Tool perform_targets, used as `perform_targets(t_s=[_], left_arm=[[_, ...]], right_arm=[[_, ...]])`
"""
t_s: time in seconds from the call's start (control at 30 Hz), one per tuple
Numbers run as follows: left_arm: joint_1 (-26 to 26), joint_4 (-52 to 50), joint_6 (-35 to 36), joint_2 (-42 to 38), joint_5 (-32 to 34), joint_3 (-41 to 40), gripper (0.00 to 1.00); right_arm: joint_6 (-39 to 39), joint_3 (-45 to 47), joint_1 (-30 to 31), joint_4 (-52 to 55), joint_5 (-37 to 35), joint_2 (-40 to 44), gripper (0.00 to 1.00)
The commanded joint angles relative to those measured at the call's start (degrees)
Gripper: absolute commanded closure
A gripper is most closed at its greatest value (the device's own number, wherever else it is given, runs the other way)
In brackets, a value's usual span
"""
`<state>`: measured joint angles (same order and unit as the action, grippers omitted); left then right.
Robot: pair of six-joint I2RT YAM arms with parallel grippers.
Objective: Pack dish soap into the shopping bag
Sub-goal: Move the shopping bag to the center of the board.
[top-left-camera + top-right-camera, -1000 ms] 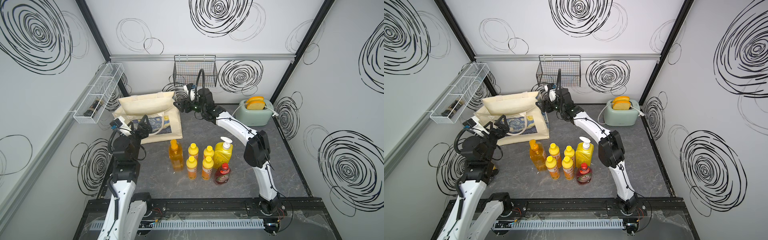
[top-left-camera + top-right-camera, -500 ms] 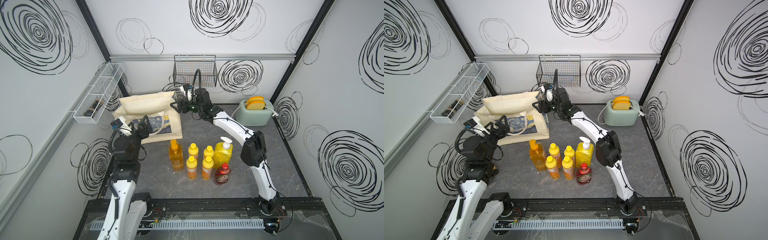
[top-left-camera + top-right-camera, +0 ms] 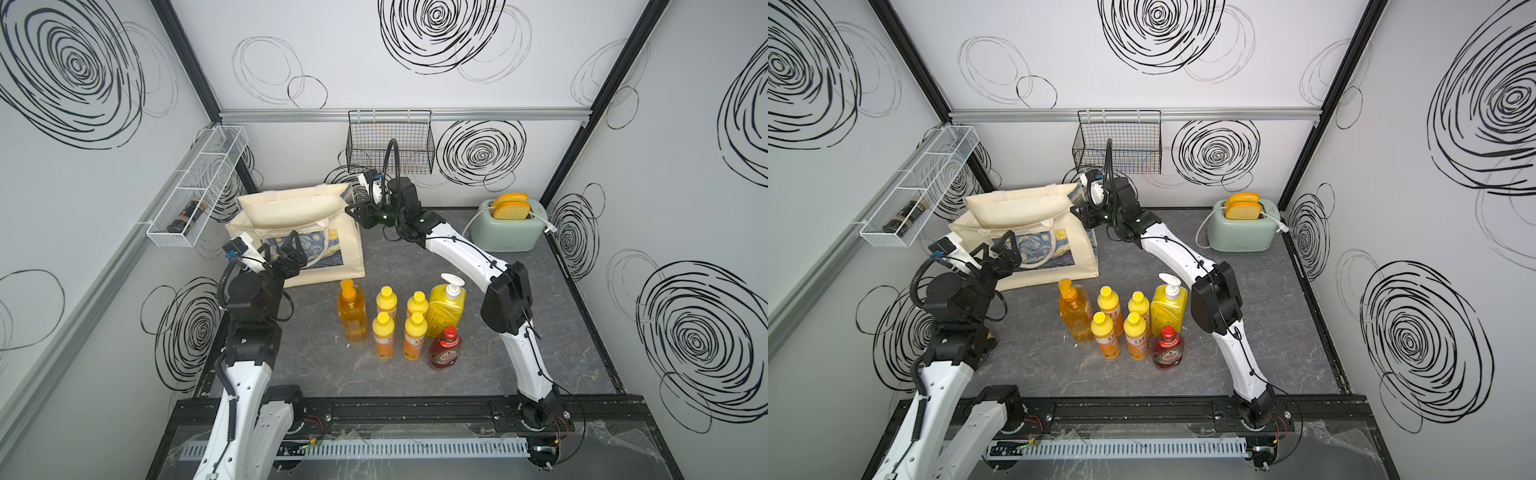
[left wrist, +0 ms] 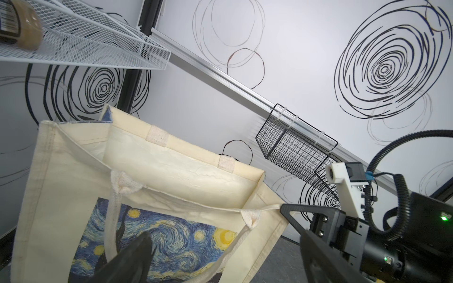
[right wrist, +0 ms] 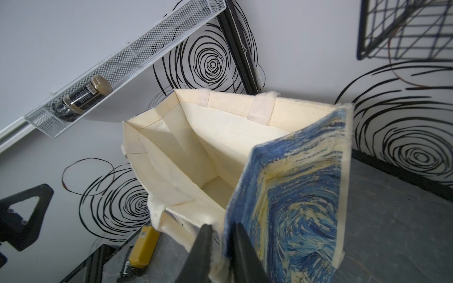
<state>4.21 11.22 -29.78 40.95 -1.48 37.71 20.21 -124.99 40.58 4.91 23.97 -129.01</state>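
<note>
**1. Shopping bag** (image 3: 332,253): cream canvas with a blue-and-yellow night-sky print. It stands upright at the back left of the counter (image 3: 478,374) with its mouth open. The right wrist view looks down into it, and cream lining shows all the way to its floor.

**2. Dish soap**: seven bottles, all upright on the counter in front of the bag and outside it, set close together.
- The orange pump bottle (image 3: 352,318) stands nearest the bag.
- Four small yellow bottles (image 3: 383,334) form a two-by-two block just beside it.
- The yellow bottle with a white pump (image 3: 446,309) is on the block's far side.
- The red bottle (image 3: 444,353) stands just in front of that one.

**3. Right gripper** (image 5: 221,225): it is at the end of the bag facing the middle of the counter. Its jaws are narrow, pinching the top edge of the printed side panel.

**4. Left gripper** (image 3: 994,248): jaws spread wide and holding nothing. It is raised close before the bag's printed face.

**5. White mesh shelf** (image 3: 216,166): on the left wall. A dark jar (image 3: 183,216) lies on its side in the end compartment nearest the front.

**6. Black wire basket** (image 3: 390,145): on the back wall. It is empty.

**7. Pale green toaster** (image 3: 511,239): at the back right of the counter. Two slices of bread (image 3: 509,206) stand in its slots.
</note>
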Motion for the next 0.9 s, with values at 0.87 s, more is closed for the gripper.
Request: perform_targets(t_s=[0.87], left_arm=[[-4.7,3.0,-1.8,6.8,-10.9,3.6,0.04]], right_arm=[[-12.2,38.0,-17.3,-1.9,3.2,31.7,0.91]])
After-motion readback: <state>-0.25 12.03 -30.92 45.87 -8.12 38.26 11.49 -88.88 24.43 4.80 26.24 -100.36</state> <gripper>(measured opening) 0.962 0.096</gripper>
